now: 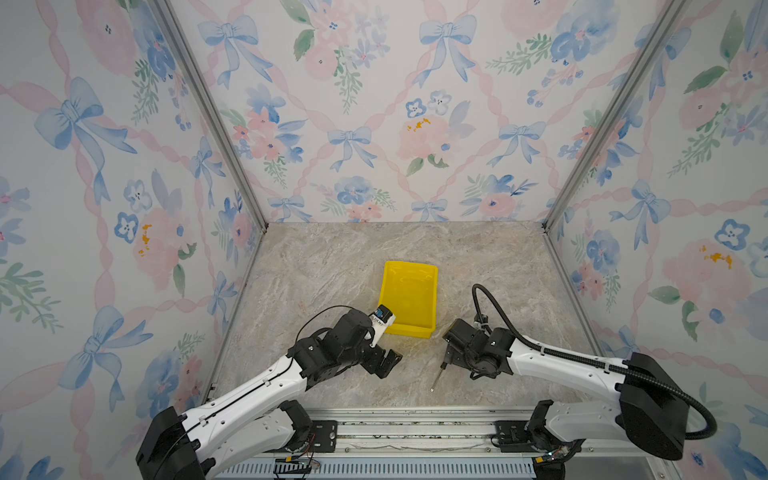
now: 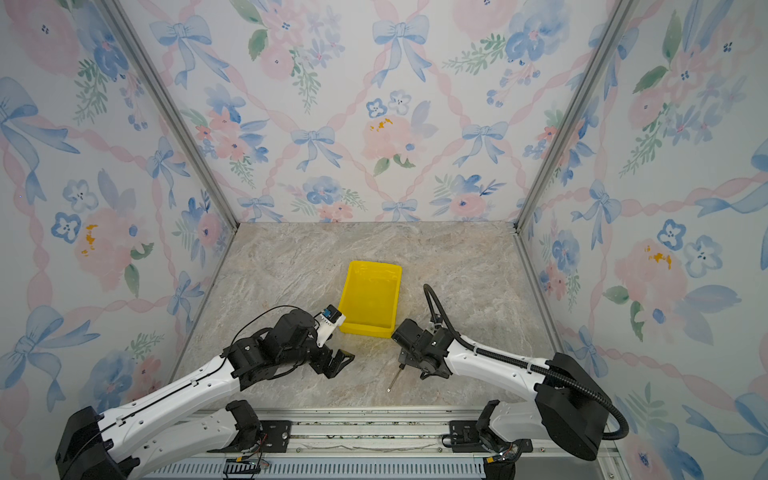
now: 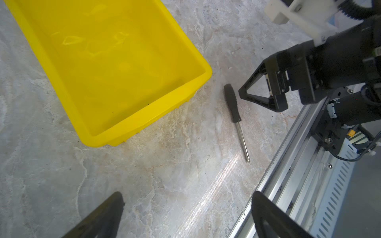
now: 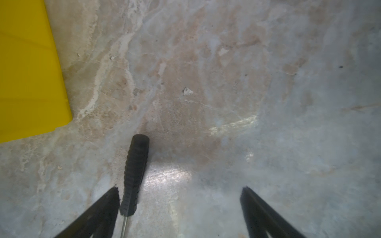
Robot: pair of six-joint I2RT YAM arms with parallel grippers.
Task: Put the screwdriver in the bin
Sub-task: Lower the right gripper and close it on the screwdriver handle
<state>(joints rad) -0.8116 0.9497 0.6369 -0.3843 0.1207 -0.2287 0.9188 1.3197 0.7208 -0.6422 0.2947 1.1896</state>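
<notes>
R fingers (image 4: 99, 214) spread, screwdriver (image 4: 135, 175) handle below them, flat on table (image 4: 226, 82); L fingers (image 3: 105, 218) spread, near bin (image 3: 154, 107)

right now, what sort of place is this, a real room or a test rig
Probably a staged robot test cell: floral wallpaper panels in aluminium posts, a marble-look tabletop, two arms bolted to a metal rail.

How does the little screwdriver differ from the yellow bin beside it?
The screwdriver is slim, with a black handle and silver shaft; the bin is broad and bright yellow. The screwdriver is a solid rod lying flat; the bin is an open, empty tray with low walls. Both rest on the marble table, apart, and neither is held.
</notes>
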